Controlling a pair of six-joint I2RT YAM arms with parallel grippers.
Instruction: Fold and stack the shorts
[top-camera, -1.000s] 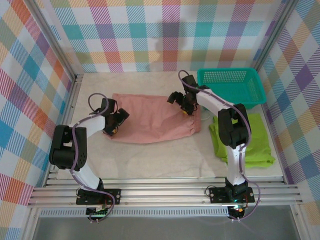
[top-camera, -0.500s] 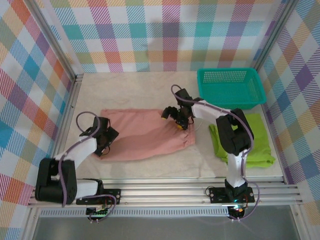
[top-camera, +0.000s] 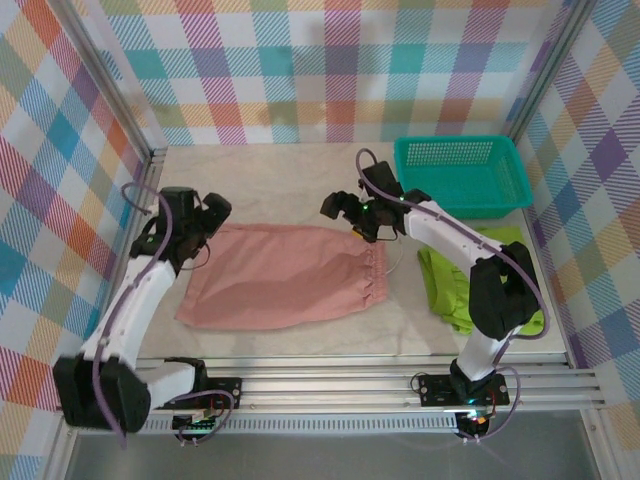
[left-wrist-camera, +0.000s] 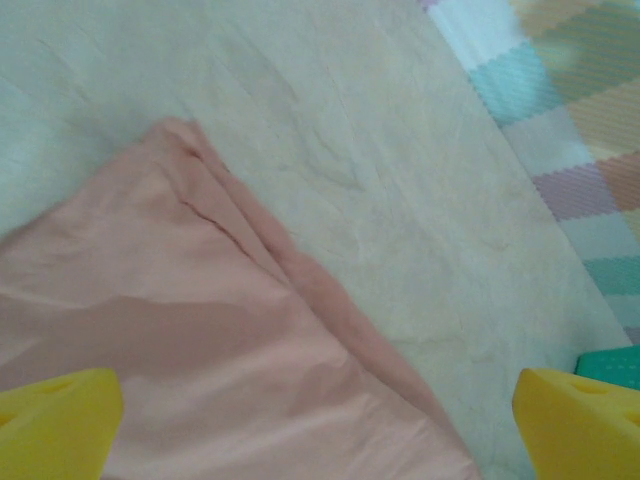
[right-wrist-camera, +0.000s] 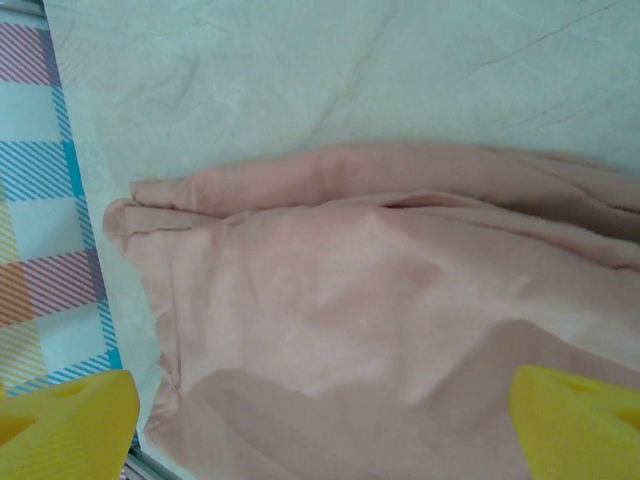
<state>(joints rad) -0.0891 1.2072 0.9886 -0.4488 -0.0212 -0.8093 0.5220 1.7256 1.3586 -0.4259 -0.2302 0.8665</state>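
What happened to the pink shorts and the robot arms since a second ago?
The pink shorts slid toward the near edge and a bit left. The left tool moved back and left to their far left corner. The right tool shifted slightly left. Both are open and hold nothing. The green shorts and the basket stayed put.

1 pink shorts (top-camera: 280, 275), 1 grn shorts (top-camera: 445, 285), 1 basket (top-camera: 465, 170).
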